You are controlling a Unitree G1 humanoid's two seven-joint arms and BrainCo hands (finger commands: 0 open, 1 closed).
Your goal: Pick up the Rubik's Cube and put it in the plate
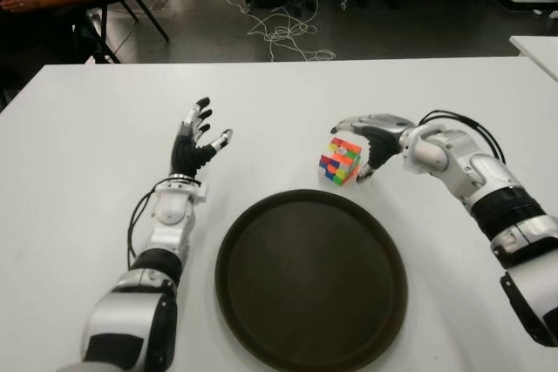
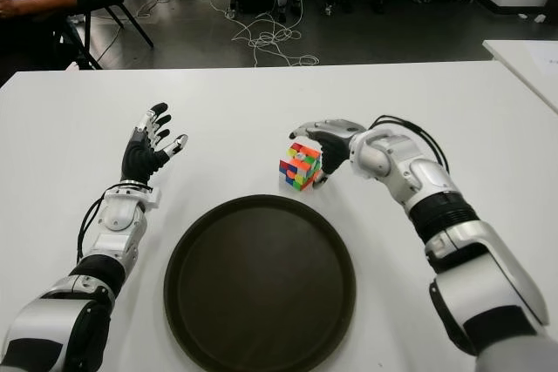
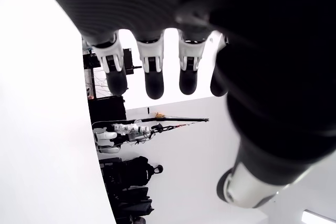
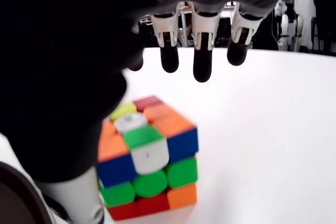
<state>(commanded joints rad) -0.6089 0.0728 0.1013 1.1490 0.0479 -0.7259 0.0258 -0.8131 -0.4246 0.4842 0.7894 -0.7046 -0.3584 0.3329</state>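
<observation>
Rubik's Cube on desk mid-area, just beyond plate far rim | right hand arched over cube, fingers apart, not clamped | left hand left of plate, fingers spread, empty

Bare table all around, plate empty, cube just beyond its rim

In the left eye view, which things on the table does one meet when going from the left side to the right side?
Left hand, fingers spread and holding nothing → dark round plate → Rubik's Cube, standing on the table just beyond the plate's far rim → right hand, open around the cube's right side and not yet gripping it.
</observation>
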